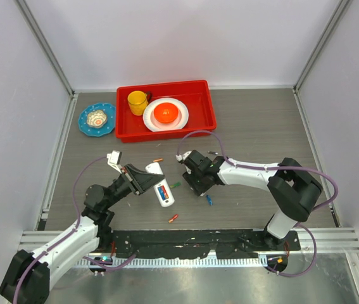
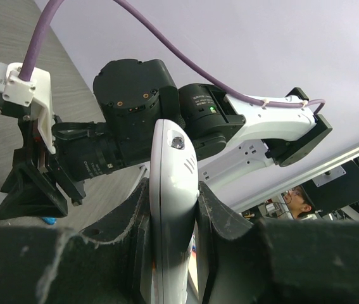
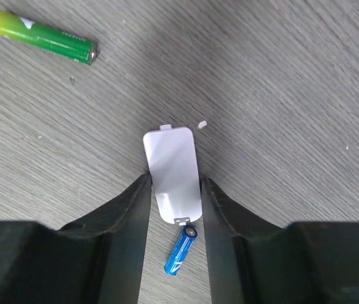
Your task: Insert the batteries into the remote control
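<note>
Left wrist view: the remote control [image 2: 171, 158] is clamped by its sides between the fingers of the left end effector [image 2: 173, 202]. In the top external view it is seen near the middle of the counter [image 1: 255, 126], with red and blue batteries [image 1: 164, 192] seated in its open compartment. In the right wrist view, the white back cover [image 3: 170, 158] is pinched along its long edges by the right end effector [image 3: 173, 183]. A blue battery [image 3: 180, 250] is seen just beside the cover's lower end, and a green battery [image 3: 43, 37] well apart.
</note>
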Robot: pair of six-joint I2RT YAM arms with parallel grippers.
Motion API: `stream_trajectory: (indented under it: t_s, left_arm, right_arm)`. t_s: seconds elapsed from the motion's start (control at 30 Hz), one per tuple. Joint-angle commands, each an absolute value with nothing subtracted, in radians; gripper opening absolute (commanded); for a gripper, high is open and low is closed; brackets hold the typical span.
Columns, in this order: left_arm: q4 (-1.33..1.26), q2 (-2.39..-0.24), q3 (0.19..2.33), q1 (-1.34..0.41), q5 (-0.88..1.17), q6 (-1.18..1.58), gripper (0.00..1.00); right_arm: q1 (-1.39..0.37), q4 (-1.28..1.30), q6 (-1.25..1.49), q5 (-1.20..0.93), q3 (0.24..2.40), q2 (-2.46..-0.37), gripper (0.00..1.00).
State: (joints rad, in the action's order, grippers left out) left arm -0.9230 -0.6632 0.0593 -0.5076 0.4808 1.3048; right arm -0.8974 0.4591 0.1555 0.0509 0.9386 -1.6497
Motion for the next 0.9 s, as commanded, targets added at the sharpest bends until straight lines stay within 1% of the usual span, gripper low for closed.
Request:
stream_trajectory:
  t_s: [0.0,0.03,0.17,0.27,0.3,0.33,0.4,0.43,0.53,0.67,0.87]
  left_arm:
    - [-0.973,-0.653,0.057,-0.503,0.489,1.308,0.00]
    - [-0.971,-0.650,0.057,-0.503,0.489,1.307,0.00]
    - [-0.965,-0.649,0.057,-0.502,0.488,1.305,0.00]
    - [-0.963,-0.652,0.054,-0.503,0.483,1.307,0.00]
    - [-0.963,-0.653,0.054,-0.503,0.482,1.307,0.00]
    - [-0.963,-0.655,0.054,-0.502,0.483,1.308,0.00]
    - [-0.963,-0.652,0.054,-0.502,0.483,1.308,0.00]
    - [-0.960,-0.652,0.055,-0.502,0.485,1.308,0.00]
    - [-0.953,-0.647,0.057,-0.503,0.482,1.307,0.00]
    - [-0.957,-0.657,0.057,-0.502,0.483,1.304,0.00]
    - [-0.963,-0.667,0.058,-0.503,0.486,1.308,0.00]
  right_arm:
    - [-0.904,0.410,0.241,0.061,0.937,-1.687,0.40]
    - [-0.904,0.408,0.258,0.072,0.939,-1.687,0.40]
    - [-0.902,0.387,0.394,0.130,0.933,-1.690,0.29]
    - [-0.902,0.351,0.472,0.166,0.922,-1.704,0.29]
    - [-0.903,0.348,0.483,0.169,0.925,-1.707,0.31]
    - [-0.904,0.344,0.492,0.173,0.923,-1.709,0.37]
    - [-0.904,0.336,0.500,0.173,0.920,-1.698,0.45]
    - [-0.904,0.336,0.499,0.178,0.920,-1.692,0.51]
    - [-0.904,0.362,0.476,0.183,0.933,-1.681,0.57]
    - [-0.904,0.393,0.427,0.155,0.954,-1.686,0.58]
    - [-0.904,0.462,0.318,0.129,1.006,-1.713,0.52]
